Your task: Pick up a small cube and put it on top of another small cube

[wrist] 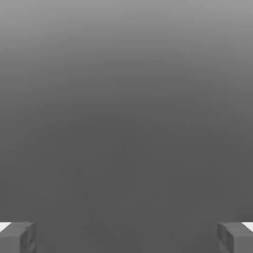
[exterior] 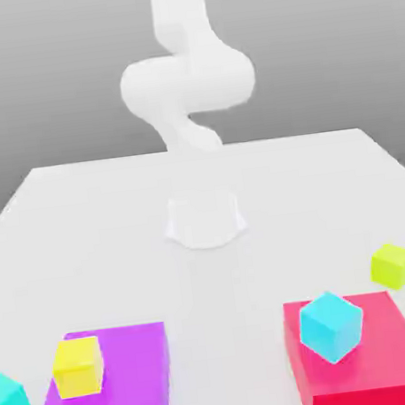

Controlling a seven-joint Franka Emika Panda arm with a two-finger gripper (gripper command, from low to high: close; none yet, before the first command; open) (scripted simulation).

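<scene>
The small lime cube (exterior: 392, 265) rests on the white table (exterior: 101, 218) near the exterior view's right edge, beside the red block. At the exterior view's left edge, cut off by the frame, sits the small turquoise cube (exterior: 8, 404). My white arm (exterior: 187, 83) rises coiled from its base (exterior: 205, 219) at the back of the table, far from both cubes. In the hand view my gripper (wrist: 126, 238) is open, its grey fingertips (wrist: 17, 238) wide apart with nothing between them, and plain grey background lies beyond.
A big flat purple block (exterior: 112, 382) at the front left carries a purer yellow cube (exterior: 78, 367). A big flat red block (exterior: 368, 355) at the front right carries a larger cyan cube (exterior: 331, 326).
</scene>
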